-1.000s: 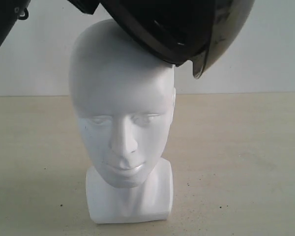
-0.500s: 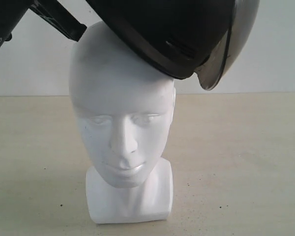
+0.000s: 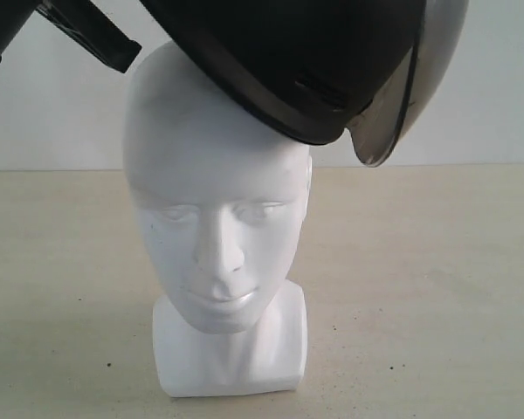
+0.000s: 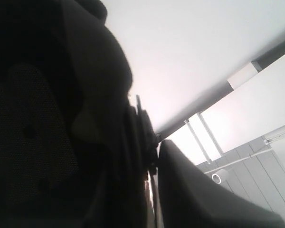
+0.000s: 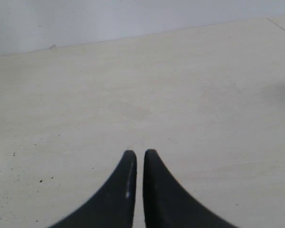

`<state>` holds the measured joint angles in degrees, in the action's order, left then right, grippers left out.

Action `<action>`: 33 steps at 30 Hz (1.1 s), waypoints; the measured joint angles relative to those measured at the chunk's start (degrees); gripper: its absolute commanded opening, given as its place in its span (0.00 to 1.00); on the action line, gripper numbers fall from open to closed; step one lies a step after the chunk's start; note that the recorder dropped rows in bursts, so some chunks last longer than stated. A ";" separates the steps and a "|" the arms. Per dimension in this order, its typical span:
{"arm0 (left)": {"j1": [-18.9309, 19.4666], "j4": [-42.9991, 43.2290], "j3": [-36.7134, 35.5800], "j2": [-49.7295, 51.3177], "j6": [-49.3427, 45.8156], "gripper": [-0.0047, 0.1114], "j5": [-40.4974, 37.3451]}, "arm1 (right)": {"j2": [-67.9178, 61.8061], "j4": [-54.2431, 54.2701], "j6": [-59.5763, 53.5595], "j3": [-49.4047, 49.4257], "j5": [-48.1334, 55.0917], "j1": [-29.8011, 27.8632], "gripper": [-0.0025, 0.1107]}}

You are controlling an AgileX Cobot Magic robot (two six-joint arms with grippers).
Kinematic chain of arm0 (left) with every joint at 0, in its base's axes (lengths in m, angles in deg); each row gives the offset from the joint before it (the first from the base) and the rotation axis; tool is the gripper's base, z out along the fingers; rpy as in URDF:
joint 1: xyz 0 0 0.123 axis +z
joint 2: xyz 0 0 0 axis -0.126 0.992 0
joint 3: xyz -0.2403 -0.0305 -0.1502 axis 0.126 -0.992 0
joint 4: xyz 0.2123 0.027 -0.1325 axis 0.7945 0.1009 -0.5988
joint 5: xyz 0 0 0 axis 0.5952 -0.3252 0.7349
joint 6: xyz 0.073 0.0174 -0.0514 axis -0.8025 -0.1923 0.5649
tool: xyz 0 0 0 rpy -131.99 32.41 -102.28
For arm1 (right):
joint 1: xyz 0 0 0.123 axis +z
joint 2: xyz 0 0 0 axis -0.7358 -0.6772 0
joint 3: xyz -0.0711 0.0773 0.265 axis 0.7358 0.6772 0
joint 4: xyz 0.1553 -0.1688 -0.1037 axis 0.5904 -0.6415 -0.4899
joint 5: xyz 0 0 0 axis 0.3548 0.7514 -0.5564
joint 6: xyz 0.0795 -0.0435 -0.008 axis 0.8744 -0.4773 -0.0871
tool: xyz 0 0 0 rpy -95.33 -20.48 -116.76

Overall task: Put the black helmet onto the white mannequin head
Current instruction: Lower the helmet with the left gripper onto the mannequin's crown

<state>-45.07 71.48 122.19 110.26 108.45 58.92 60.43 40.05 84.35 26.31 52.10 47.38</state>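
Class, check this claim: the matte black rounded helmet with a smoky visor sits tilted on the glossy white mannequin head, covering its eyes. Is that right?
No. In the exterior view the matte black rounded helmet sits tilted on the glossy white mannequin head, but only on its crown: the eyes and whole face are uncovered.

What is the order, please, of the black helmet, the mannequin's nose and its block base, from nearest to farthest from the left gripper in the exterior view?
From the left gripper, top left:
1. black helmet, at the top, right beside it.
2. nose, mid-face, lower down.
3. block base, lowest, on the table.
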 measured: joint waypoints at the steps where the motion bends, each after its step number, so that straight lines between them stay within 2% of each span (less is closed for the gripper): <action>1: 0.00 -0.24 -0.40 -0.21 -0.14 0.08 0.09 | 0.00 0.00 0.00 0.00 0.00 0.00 0.08; 33: -0.11 -3.15 -8.32 -2.96 -5.19 0.08 4.69 | 0.00 0.00 0.00 0.00 0.00 0.00 0.08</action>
<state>-45.19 68.33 113.88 107.31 103.26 63.62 60.43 40.05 84.35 26.31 52.10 47.38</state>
